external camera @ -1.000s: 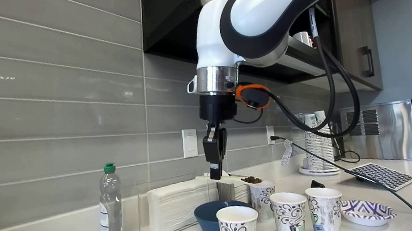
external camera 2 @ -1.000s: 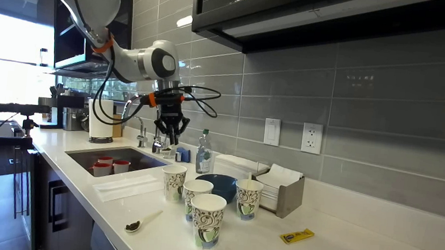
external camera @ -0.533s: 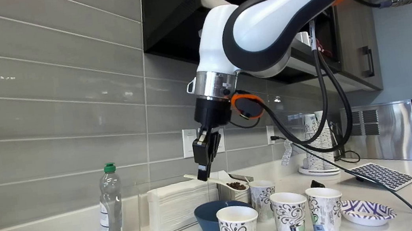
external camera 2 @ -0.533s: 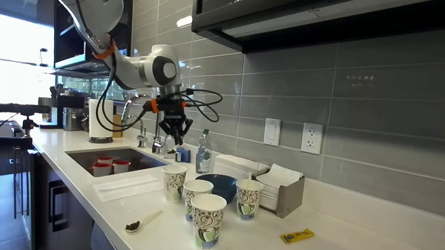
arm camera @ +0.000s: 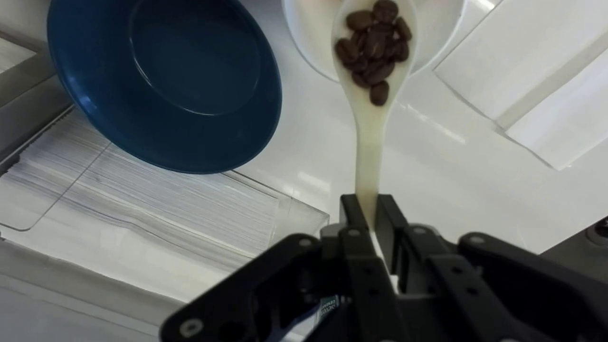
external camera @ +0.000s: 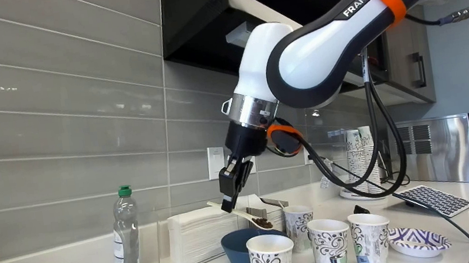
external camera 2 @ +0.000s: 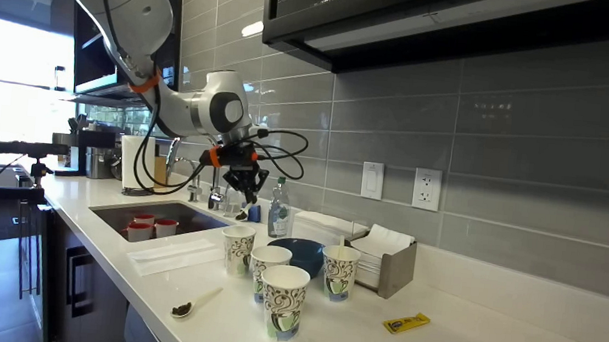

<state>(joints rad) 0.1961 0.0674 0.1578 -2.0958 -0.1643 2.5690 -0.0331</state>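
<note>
Four paper cups (external camera 2: 282, 308) stand near the blue bowl (arm camera: 190, 137), one with a thin stick (external camera 2: 341, 241) in it. The gripper (arm camera: 369, 208) pinches a white spoon (arm camera: 369, 142) full of brown beans (arm camera: 375, 45) between its jaws, up in the air near the bowl.

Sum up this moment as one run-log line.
end effector: gripping spoon | spoon: tilted, scoop end lower, carrying brown beans | beneath scoop: paper cup | beside cup: blue bowl
</note>
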